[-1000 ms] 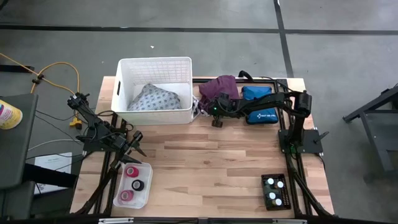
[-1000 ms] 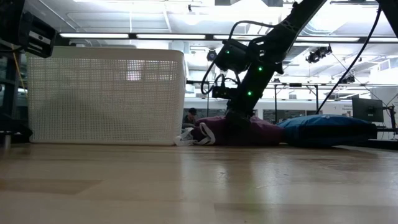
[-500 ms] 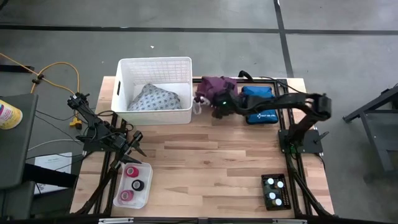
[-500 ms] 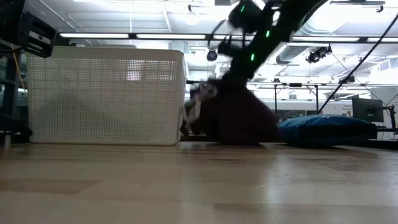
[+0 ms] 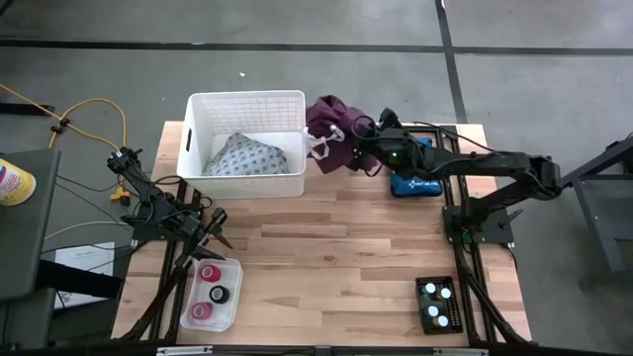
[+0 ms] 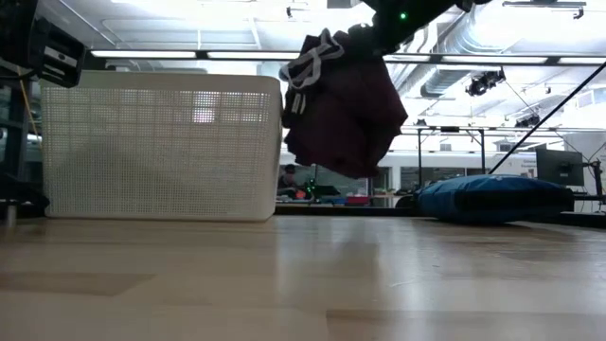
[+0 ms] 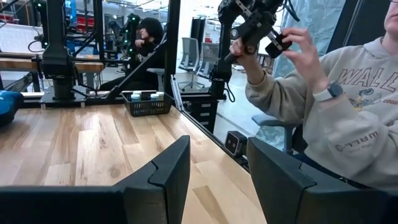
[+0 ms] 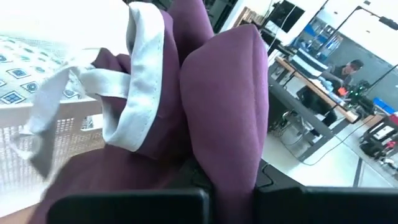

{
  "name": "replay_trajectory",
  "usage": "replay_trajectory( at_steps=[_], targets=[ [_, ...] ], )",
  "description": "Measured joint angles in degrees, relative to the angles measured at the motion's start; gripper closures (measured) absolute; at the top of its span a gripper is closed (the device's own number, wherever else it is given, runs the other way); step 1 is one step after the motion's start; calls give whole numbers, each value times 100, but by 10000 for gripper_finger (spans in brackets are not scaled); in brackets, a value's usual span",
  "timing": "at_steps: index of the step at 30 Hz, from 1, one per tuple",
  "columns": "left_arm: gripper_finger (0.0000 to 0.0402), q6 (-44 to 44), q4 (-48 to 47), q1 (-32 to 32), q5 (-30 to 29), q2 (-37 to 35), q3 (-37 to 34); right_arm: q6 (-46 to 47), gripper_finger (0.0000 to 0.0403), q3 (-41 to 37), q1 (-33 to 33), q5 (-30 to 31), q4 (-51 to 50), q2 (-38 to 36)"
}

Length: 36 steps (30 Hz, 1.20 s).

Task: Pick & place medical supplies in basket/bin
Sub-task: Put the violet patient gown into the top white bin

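High view: the purple cloth garment (image 5: pixel 329 129) is pinched by the right gripper (image 5: pixel 358 150) and held off the table, just beside the right wall of the white basket (image 5: pixel 296 97), near its far corner. From the gripper, the basket opening lies toward the robot's left; a short sideways carry over the rim is judged to be all that is left before release. In the low view the garment (image 6: pixel 336 109) is seen bunched and hanging downward from the grip, its long axis roughly vertical, its lowest fold well below the rim line, so a snag on the wall is a risk unless it is lifted higher. The grey dotted garment (image 5: pixel 244 155) is already inside the basket. The left gripper (image 5: pixel 216 227) is parked near the table's left edge with fingers spread, farther from the garment than the right. Tape rolls (image 5: pixel 210 291) and vials (image 5: pixel 436 302) are left untouched in their trays. White print on the blue pouch (image 5: pixel 413 178) cannot be read. "WALL" is read on a person's sweatshirt (image 7: pixel 348 118) in the left wrist view.
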Motion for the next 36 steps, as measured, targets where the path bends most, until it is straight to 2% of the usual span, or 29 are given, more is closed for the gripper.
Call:
replay_trajectory(
  at_steps=[15, 26, 36],
  targets=[
    [249, -1, 1, 1, -1, 1, 0, -124, 388, 0, 0, 77, 381, 4],
    [249, -2, 2, 0, 0, 1, 0, -1172, 388, 2, 0, 112, 1818, -16],
    [249, -2, 1, 0, 1, 0, 0, -1397, 388, 4, 11, 103, 1904, -382]
  ],
)
